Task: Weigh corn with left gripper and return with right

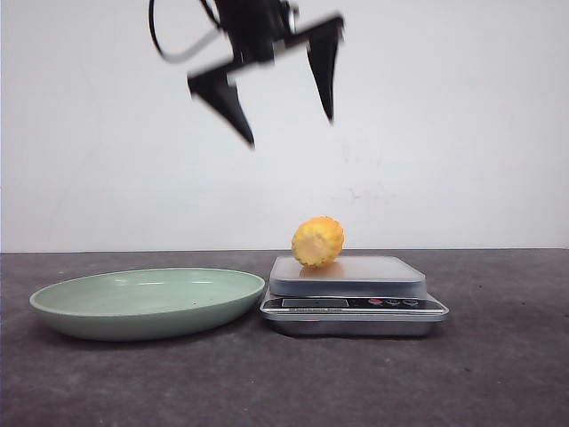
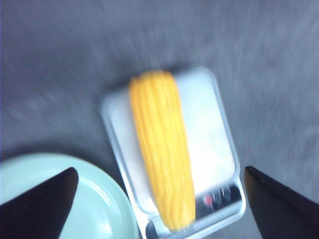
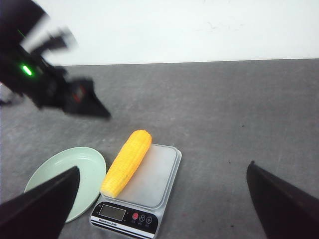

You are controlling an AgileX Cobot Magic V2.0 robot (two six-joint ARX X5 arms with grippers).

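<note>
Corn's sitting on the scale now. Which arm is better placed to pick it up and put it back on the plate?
Left. The left gripper is open, with the corn on the scale in view between its fingers. The right gripper is open, empty and high above. The plate is empty.

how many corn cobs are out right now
1: a single yellow-orange ribbed corn cob lies on the silver kitchen scale, beside the pale green plate, which holds none.
</note>
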